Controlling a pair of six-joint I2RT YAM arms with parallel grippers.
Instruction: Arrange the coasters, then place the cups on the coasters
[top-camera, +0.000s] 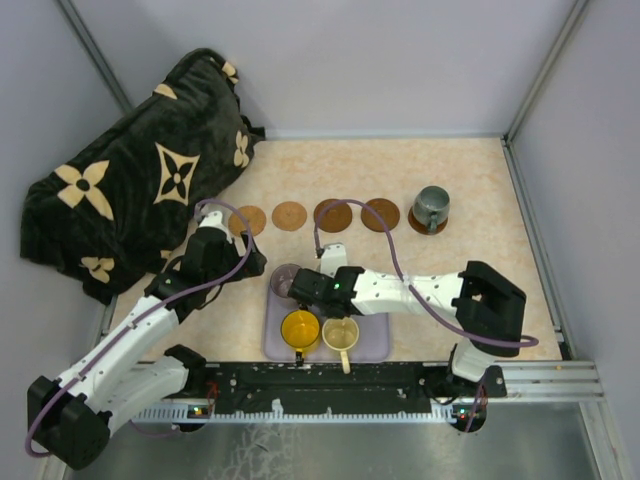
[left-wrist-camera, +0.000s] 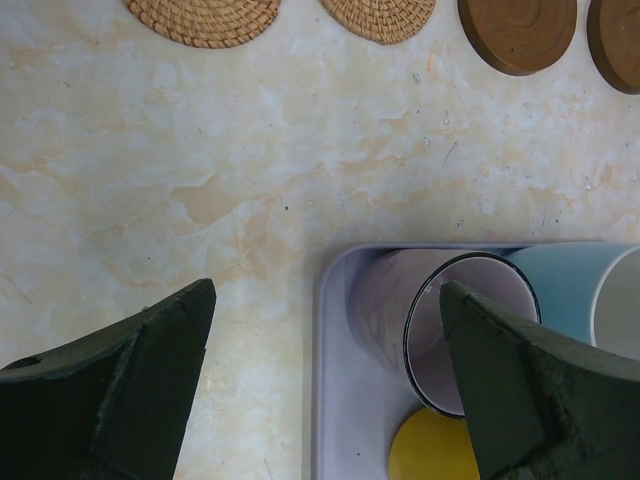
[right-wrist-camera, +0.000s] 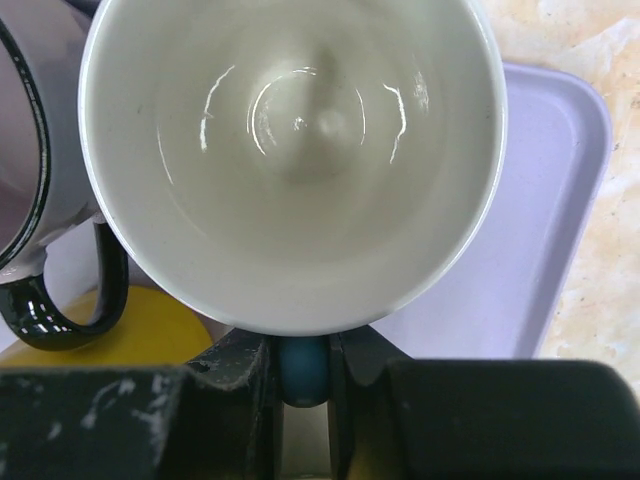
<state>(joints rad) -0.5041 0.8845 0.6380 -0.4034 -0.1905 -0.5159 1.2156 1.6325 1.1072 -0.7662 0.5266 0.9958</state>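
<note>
Now our right gripper (right-wrist-camera: 302, 365) is clamped on the handle of the blue cup (right-wrist-camera: 290, 150) (white inside), which is within the tray (right-wrist-camera: 540, 250) beside the purple cup (left-wrist-camera: 400, 310). Our left gripper (left-wrist-camera: 320, 390) hovers nearby, fingers wide apart. Four bare coasters (top-camera: 289, 215) line the table (top-camera: 480, 180); the grey-green cup (top-camera: 432, 205) stands on the fifth.

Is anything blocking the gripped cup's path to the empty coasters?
Nothing visible. Bare table separates the tray from the four free coasters; the purple cup sits beside the blue-handled cup in the right gripper.
</note>
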